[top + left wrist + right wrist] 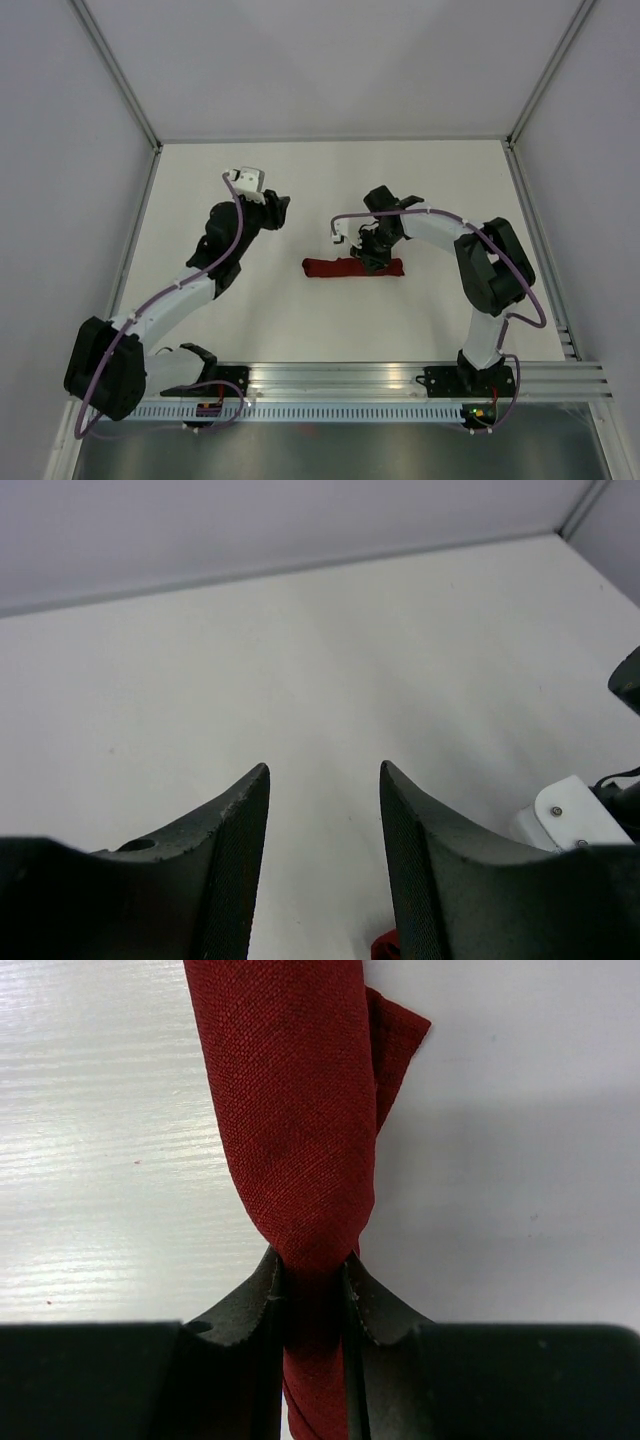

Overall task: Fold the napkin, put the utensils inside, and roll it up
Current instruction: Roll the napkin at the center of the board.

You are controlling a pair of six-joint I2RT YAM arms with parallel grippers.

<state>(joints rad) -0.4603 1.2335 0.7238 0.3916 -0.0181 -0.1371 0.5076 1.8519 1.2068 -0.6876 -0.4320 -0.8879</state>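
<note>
The rolled dark red napkin (352, 269) lies in the middle of the counter (420, 180), clamped near its right end by the right pincer (312, 1265) — the left pincer (325, 770) hangs released, well apart, gripping nothing.

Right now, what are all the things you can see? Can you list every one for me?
napkin: one, dark red, rolled into a long thin roll, lying across the middle of the table.
fork: none showing in any view.
table: one, white, under everything.
walls: three, pale grey, behind the table and on both sides.
metal rail: one, silvery, along the near edge, under the arm bases.
left arm: one, white and black with a purple cable, on the left.
right arm: one, same colours, on the right.
left gripper: one, dark, open over bare table, away from the napkin.
right gripper: one, dark, shut on the napkin, nearer its right end.
</note>
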